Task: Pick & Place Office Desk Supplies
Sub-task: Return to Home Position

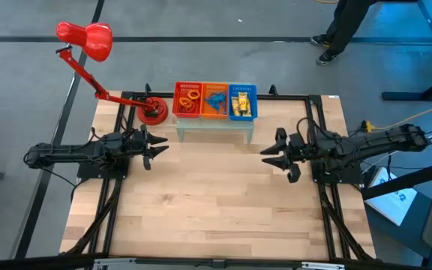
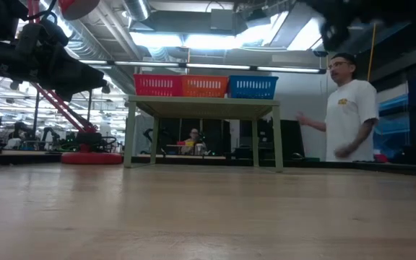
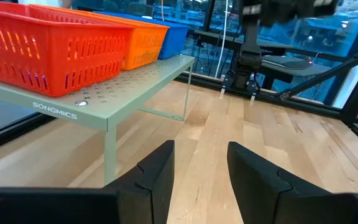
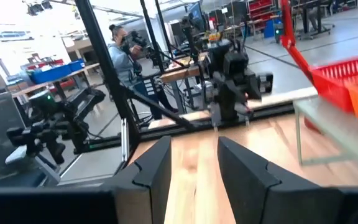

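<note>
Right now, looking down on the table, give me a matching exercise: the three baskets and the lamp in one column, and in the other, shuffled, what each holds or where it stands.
Column one:
1. red basket
2. orange basket
3. blue basket
4. red desk lamp

Column two:
A. yellow packets
B. base on the table, by the shelf end on the left arm's side
C. blue wiry loops
D. orange and red band loops

Pairs: 1-D, 2-C, 3-A, 4-B.

The left gripper and right gripper are open and hold nothing.
</note>
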